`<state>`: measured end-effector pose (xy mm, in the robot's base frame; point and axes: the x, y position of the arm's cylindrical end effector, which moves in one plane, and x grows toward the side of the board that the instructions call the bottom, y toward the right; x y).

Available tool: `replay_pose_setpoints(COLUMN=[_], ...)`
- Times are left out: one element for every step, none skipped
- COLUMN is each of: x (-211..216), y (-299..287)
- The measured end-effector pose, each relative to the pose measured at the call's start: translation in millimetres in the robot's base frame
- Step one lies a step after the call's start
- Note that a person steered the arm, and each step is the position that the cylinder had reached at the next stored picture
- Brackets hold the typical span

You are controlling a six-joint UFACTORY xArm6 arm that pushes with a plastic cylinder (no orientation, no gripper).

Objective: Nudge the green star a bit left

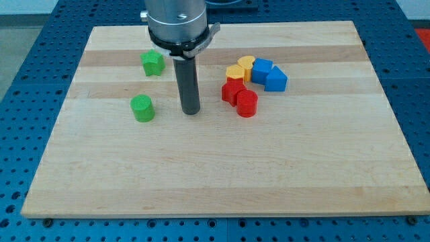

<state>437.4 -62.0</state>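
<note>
Wooden board (222,175) holds a green star (152,63) near the view's top left. No pincer exists; my tip (191,111) touches nothing, below and right of the star. Approach appears unfinished: next, reach the star's right side, then push left.

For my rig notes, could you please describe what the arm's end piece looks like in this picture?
It ends in a straight, dark grey cylindrical rod; my tip is flat and blunt. Above the rod sits a wider round metallic silver housing with a dark collar beneath it. No cables, markings or hand show.
</note>
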Motion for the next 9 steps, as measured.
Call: replay_pose_setpoints(x=[0,0,-8,-23,-41,-71,-104,-136,-152], y=[-1,-1,-1,5,5,5,5,-1,-36])
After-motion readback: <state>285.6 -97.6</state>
